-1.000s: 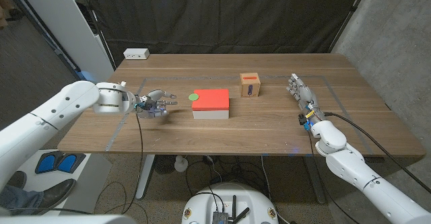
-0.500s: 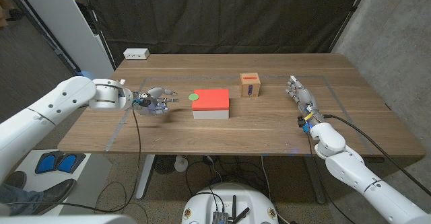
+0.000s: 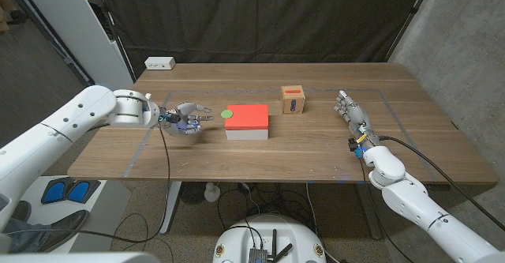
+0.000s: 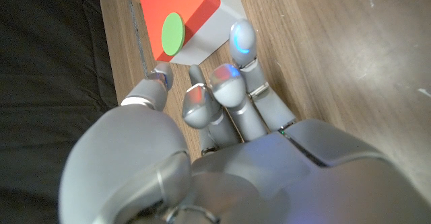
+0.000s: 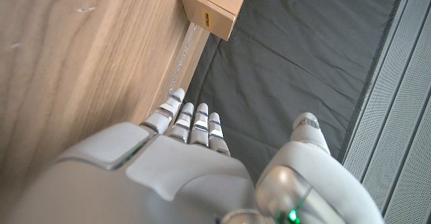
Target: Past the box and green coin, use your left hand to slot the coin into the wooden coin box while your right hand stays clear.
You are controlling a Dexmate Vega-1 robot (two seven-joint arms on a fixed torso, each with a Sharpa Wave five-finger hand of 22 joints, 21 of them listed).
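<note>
A green coin (image 3: 227, 114) (image 4: 172, 32) lies on the left end of a red-topped white box (image 3: 248, 122) (image 4: 186, 10) at the table's middle. The wooden coin box (image 3: 293, 99) (image 5: 214, 4), with a purple oval on its front, stands behind and to the right of it. My left hand (image 3: 187, 118) (image 4: 222, 116) hovers just left of the red box, fingers spread and reaching toward the coin, holding nothing. My right hand (image 3: 353, 113) (image 5: 195, 150) hovers edge-on over the right of the table, fingers straight, apart from the coin box.
A white power strip (image 3: 159, 62) sits at the table's far left corner. A dark curtain hangs behind the wooden table (image 3: 316, 152). A cable trails from my left hand off the front edge.
My left hand has moved to the right, closer to the red box and the coin. The right hand has stayed put.
</note>
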